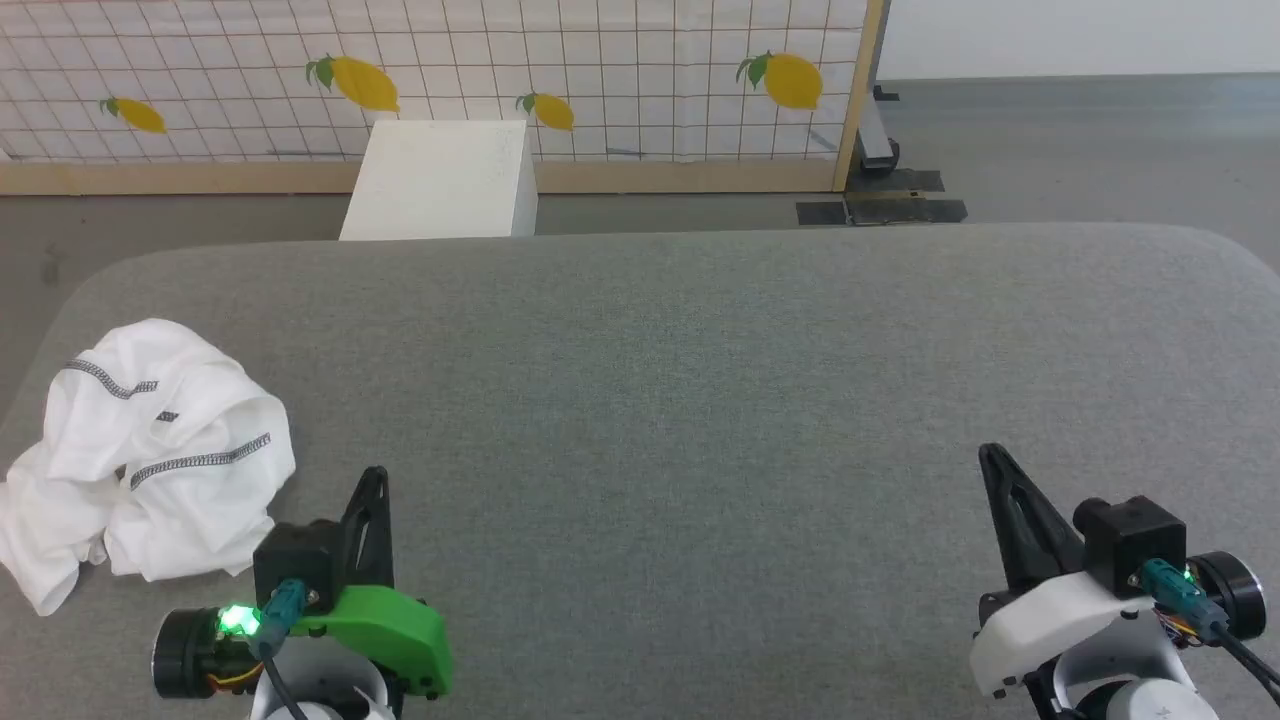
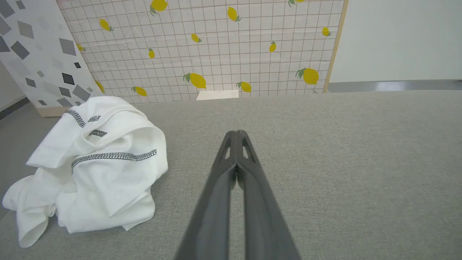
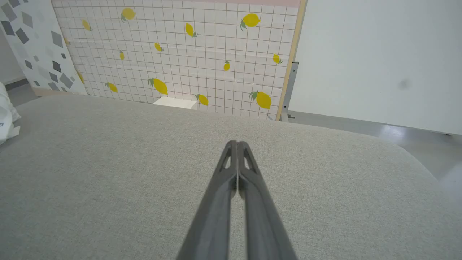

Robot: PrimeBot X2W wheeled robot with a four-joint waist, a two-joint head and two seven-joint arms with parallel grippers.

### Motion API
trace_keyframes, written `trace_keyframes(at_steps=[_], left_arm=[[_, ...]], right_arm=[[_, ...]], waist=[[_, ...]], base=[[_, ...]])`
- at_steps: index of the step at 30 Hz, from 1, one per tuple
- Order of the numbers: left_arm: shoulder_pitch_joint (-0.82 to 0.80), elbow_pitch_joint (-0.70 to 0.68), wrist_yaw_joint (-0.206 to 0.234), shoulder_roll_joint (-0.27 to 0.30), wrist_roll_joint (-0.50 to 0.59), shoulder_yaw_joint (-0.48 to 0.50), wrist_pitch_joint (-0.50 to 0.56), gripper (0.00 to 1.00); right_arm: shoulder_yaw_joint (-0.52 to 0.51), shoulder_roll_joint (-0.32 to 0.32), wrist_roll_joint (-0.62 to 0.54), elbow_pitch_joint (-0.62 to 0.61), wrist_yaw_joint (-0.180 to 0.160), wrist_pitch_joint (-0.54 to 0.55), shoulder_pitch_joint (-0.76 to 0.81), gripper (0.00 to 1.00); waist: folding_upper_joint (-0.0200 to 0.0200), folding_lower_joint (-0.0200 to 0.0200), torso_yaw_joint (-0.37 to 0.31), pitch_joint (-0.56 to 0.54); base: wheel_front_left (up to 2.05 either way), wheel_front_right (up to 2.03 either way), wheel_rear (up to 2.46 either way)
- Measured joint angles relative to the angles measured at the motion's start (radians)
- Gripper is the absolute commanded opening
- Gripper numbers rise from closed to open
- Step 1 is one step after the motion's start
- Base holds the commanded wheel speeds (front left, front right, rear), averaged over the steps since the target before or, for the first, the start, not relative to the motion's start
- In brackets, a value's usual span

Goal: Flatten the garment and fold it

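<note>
garment (image 1: 150, 455): crumpled white heap at far left of bench (image 1: 700, 350), close to its left edge; not flattened, no fold begun.
fabric: thin and soft by the look; likely very light, zero stiffness, prone to sag and bunch on lifting; probably some drag against the cloth-covered bench.
seam lines (image 2: 114, 156): grey zigzag stitching across the upper folds; likely thicker there, so a firmer bite for slim fingers.
grasp pick: judged best at an outer hem or loose flap on the near side of the heap; single layer only, otherwise risk of hoisting the whole lump.
left pincer (image 2: 236, 134): fingers pressed together, empty, just beside the heap on its right, not touching.
right pincer (image 3: 237, 143): fingers together, empty, well apart from garment, over bare bench on the right.
white box (image 1: 440, 180): on the floor beyond the bench's far edge, out of play.
</note>
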Motion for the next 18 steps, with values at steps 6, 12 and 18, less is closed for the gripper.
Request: trace_keyframes(at_steps=[6, 12, 18], left_arm=[[0.000, 0.000, 0.000, 0.000, 0.000, 0.000, 0.000, 0.00], [0.000, 0.000, 0.000, 0.000, 0.000, 0.000, 0.000, 0.00], [0.000, 0.000, 0.000, 0.000, 0.000, 0.000, 0.000, 0.00]], right_arm=[[0.000, 0.000, 0.000, 0.000, 0.000, 0.000, 0.000, 0.00], [0.000, 0.000, 0.000, 0.000, 0.000, 0.000, 0.000, 0.00], [0.000, 0.000, 0.000, 0.000, 0.000, 0.000, 0.000, 0.00]], waist=[[0.0000, 0.0000, 0.000, 0.000], [0.0000, 0.0000, 0.000, 0.000], [0.0000, 0.0000, 0.000, 0.000]], base=[[0.00, 0.00, 0.00], [0.00, 0.00, 0.00], [0.00, 0.00, 0.00]])
